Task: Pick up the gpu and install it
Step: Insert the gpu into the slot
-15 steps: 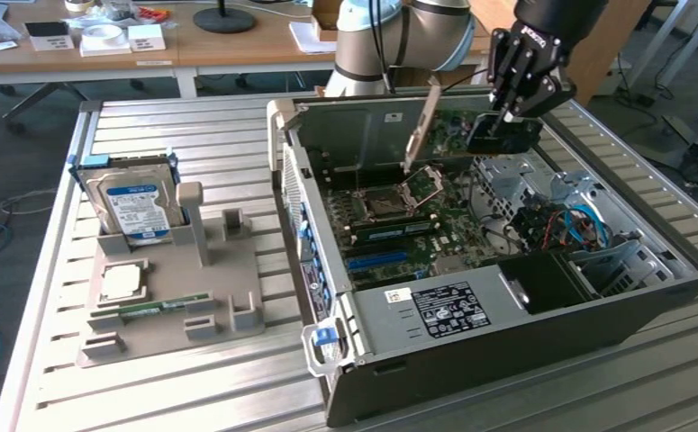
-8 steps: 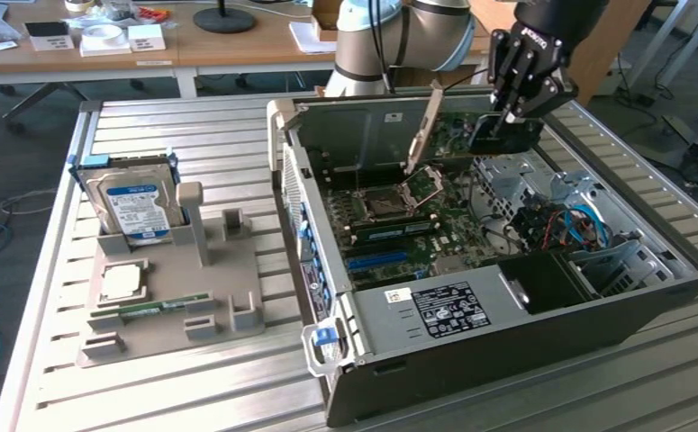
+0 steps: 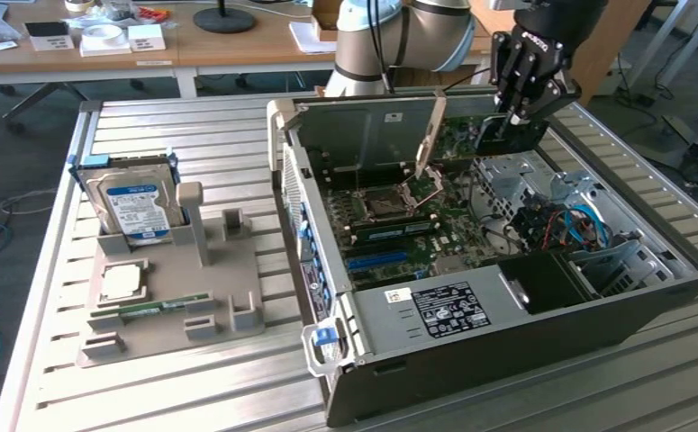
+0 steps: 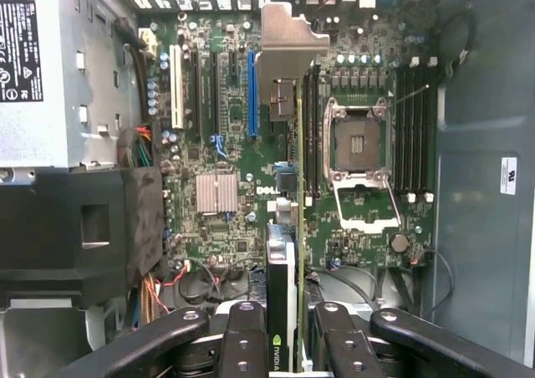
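Jaws of our gripper (image 4: 288,332) clamp the gpu (image 4: 281,269) between them, held edge-on above the motherboard (image 4: 221,144) inside the computer case (image 3: 541,333). We see a thin dark card with a silvery bracket (image 4: 284,48) at its free end.

Between the black metal fingers (image 4: 242,344) the thin flat gpu card (image 4: 282,269) shows a dark face, a tan edge, a green logo (image 4: 277,342) and a silvery bracket (image 4: 284,39). Beyond the fingers the flat green motherboard (image 4: 234,156) carries a long blue plastic slot (image 4: 252,94), a long white plastic slot (image 4: 176,89) and a ribbed silver heatsink (image 4: 216,192). Far from the fingers, the silver rectangular hard drive (image 3: 126,175) has a blue label (image 3: 132,207)
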Motion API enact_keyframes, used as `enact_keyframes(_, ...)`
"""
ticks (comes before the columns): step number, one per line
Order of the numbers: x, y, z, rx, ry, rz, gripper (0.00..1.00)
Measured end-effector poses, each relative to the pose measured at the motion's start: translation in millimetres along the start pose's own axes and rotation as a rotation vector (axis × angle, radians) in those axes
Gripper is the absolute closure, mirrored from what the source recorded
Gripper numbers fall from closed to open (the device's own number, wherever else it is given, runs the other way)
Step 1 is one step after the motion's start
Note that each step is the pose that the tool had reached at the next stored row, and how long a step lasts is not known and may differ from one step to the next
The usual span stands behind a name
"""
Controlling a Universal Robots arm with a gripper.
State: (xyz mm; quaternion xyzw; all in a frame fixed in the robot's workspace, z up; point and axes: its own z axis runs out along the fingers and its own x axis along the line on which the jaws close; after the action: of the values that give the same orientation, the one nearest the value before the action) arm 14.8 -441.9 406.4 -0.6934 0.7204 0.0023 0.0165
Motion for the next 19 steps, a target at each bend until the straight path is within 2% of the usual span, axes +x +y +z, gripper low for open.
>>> enact_keyframes(6,0.1,2.4,0.1,0.0007,0.0,0.0,0.73)
enact_keyframes(13,0.7,16.5,0.4,0.0032,0.0002,0.0,0.73)
enact_keyframes(19,0.7,17.2,0.5,0.0034,-0.0001,0.0,0.73)
